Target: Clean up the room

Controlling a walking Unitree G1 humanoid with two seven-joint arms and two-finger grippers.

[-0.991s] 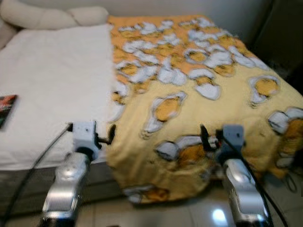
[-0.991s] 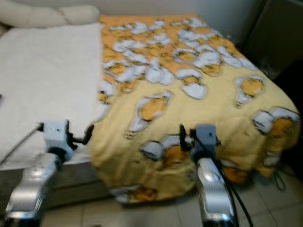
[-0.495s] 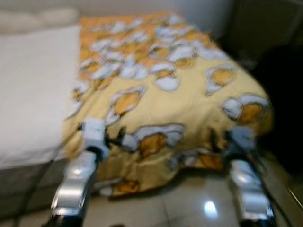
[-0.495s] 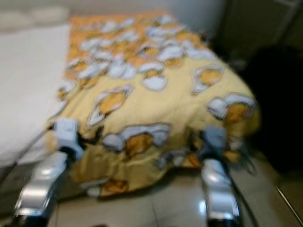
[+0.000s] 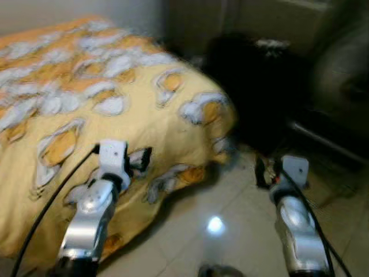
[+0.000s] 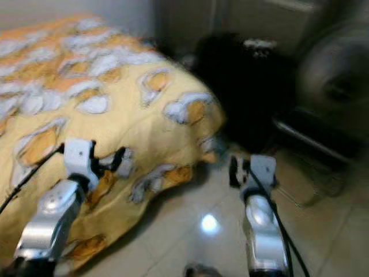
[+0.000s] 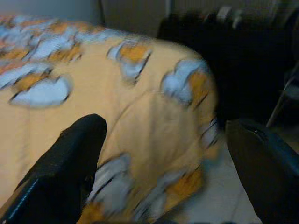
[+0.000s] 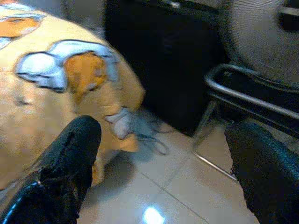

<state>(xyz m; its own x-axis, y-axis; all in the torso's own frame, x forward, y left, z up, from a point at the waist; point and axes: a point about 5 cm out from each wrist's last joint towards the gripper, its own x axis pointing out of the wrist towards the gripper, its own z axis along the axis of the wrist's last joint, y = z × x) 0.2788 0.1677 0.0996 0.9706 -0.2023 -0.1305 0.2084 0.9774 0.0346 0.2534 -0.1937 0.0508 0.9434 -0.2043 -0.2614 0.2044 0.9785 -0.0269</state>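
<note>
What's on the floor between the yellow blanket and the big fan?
A large black shape, too blurred to identify, stands between the yellow blanket and the fan, with bare shiny tiles in front, seen in the right wrist view.

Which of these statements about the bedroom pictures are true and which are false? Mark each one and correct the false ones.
1. The blanket on the bed is yellow with orange and white shapes. True.
2. The left gripper is clamped on the blanket. False: its fingers are open and hold nothing.
3. A fan stands beside the bed's corner. True.
4. The right gripper holds a cable. False: it is open, above the tiled floor.
</note>
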